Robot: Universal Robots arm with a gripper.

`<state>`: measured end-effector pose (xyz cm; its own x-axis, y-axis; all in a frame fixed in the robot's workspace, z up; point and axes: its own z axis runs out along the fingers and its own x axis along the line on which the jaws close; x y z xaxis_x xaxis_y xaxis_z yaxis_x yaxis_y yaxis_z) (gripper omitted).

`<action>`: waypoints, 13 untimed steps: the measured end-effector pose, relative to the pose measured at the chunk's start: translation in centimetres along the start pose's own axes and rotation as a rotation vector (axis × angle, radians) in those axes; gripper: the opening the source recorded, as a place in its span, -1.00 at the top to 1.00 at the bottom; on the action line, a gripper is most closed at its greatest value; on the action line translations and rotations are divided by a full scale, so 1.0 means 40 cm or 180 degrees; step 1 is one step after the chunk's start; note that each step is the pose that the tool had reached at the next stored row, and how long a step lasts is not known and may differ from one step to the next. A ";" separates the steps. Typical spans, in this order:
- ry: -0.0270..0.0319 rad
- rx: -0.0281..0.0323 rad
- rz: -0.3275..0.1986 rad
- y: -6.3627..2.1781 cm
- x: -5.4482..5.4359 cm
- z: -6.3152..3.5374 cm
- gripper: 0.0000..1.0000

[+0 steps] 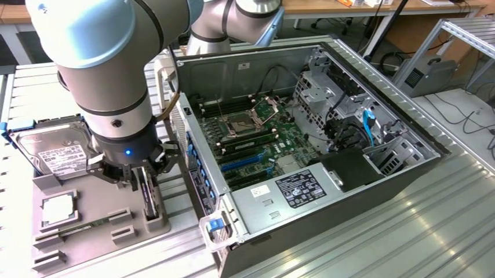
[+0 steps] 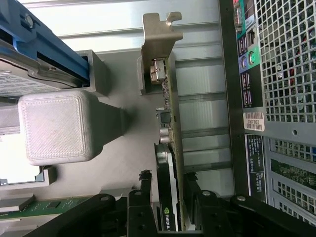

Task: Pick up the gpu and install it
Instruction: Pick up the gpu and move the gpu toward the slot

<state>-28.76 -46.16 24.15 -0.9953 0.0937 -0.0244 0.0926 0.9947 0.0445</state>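
Observation:
The gpu [image 1: 150,197] stands on its edge in a slot of the grey holder tray [image 1: 101,223], to the exterior view's left of the computer case. My gripper [image 1: 146,176] is lowered over it from above. In the wrist view the gpu [image 2: 168,123] is a thin black card with a silver bracket [image 2: 159,44] at its far end. My gripper [image 2: 168,181] straddles the card's near end, its black fingers [image 2: 144,186] standing on either side. A thin gap still shows between the fingers and the card.
The open computer case [image 1: 402,124] lies on its side with the motherboard and blue expansion slots [image 1: 243,164] exposed. A hard drive [image 1: 54,152], a processor [image 1: 58,208] and a memory stick [image 1: 73,227] sit on the tray. The case's rear panel [image 2: 276,98] is close beside the gpu.

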 end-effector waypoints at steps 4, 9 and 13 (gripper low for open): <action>0.0000 0.0000 0.0000 0.000 0.000 0.000 0.22; 0.0000 0.0000 0.0000 0.000 0.000 0.000 0.22; 0.0000 0.0000 0.0000 0.000 0.000 0.000 0.22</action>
<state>-28.76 -46.17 24.15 -0.9953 0.0937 -0.0245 0.0926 0.9947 0.0445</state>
